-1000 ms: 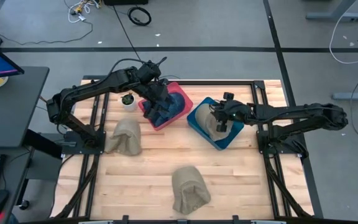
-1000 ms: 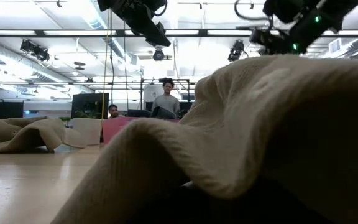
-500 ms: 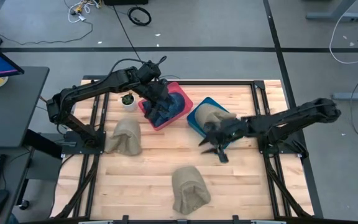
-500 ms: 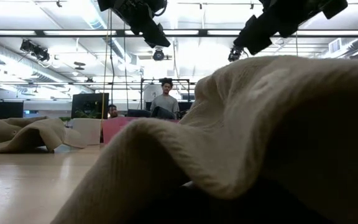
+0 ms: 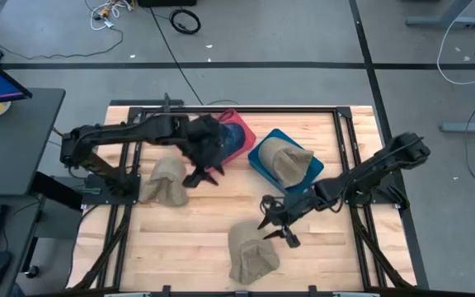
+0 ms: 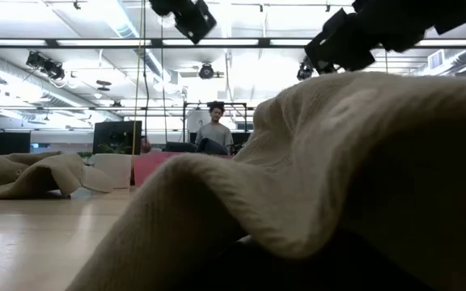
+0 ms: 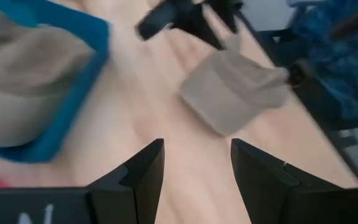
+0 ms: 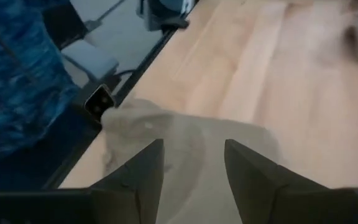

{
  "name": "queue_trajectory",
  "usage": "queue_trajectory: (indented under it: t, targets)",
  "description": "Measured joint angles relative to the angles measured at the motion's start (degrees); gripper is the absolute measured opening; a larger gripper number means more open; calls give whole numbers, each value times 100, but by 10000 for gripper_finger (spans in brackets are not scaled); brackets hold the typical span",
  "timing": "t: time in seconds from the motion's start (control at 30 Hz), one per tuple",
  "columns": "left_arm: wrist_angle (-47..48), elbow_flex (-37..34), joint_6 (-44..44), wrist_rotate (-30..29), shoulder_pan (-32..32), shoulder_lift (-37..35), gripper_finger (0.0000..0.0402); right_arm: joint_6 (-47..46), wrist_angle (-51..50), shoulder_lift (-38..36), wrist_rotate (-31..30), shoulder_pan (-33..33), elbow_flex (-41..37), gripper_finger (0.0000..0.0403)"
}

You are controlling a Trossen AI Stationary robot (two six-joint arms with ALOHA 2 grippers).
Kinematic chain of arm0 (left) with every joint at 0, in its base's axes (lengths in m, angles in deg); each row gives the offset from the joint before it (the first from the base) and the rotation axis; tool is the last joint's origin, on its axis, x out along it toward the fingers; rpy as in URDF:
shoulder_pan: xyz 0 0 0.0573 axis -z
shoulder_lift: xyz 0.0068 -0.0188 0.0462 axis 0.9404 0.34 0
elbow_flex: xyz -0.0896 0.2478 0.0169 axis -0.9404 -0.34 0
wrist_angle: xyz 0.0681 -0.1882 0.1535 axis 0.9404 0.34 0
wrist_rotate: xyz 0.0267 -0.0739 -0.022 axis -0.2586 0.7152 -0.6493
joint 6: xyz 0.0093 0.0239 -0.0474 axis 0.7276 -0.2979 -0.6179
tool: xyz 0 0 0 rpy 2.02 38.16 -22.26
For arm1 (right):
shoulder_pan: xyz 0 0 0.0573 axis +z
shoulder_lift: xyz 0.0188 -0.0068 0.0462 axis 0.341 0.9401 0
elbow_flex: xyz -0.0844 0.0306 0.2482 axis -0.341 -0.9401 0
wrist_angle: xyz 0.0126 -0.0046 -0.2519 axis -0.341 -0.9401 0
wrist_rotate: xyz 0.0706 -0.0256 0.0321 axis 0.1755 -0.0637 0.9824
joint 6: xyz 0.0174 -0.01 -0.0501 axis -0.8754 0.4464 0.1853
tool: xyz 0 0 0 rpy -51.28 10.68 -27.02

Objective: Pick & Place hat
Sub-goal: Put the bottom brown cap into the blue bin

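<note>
- Over on the left side of the bench, a tan hat is lying crumpled on the wood, right by the left arm's base.
- Just right of that hat, the left claw is hanging above bare wood, just in front of the red bin. Its fingers are spread apart and they aren't holding anything; the left wrist view is showing both dark fingers with a clear gap and only wood between them.
- Behind the left arm, a small white cup is sitting near the back-left of the bench, next to the red bin, which is holding something dark blue.
- Front and center, a second tan hat is slumping near the front edge. In the low view it's filling most of the shot as a big knit fold.
- Right above that hat's back edge, the right claw is hovering with its fingers partly open, gripping nothing. The right wrist view is looking down past its fingers onto the hat.
- Further right, the blue bin is sitting beside the red one with a third tan hat resting inside it.
- Way back in the low view, a person is standing in the room behind the bench.
</note>
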Motion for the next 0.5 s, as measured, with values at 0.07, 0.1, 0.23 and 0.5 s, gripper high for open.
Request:
queue_trajectory:
  t: [0.07, 0.1, 0.23, 0.5]
  targets:
    - [88, 0, -360, -5, 166, -104, 190, 9, 221, 182, 0, 93, 0, 171]
    - [108, 0, -518, -22, 231, -174, 190, 12, 270, 260, -2, 133, 0, 171]
    - [161, 2, -961, -486, 492, -543, 190, 12, 641, 574, -161, 262, 0, 171]
    - [700, -2, -2413, -3591, 1211, -978, 190, -209, 1076, 1122, -292, 474, 2, 171]
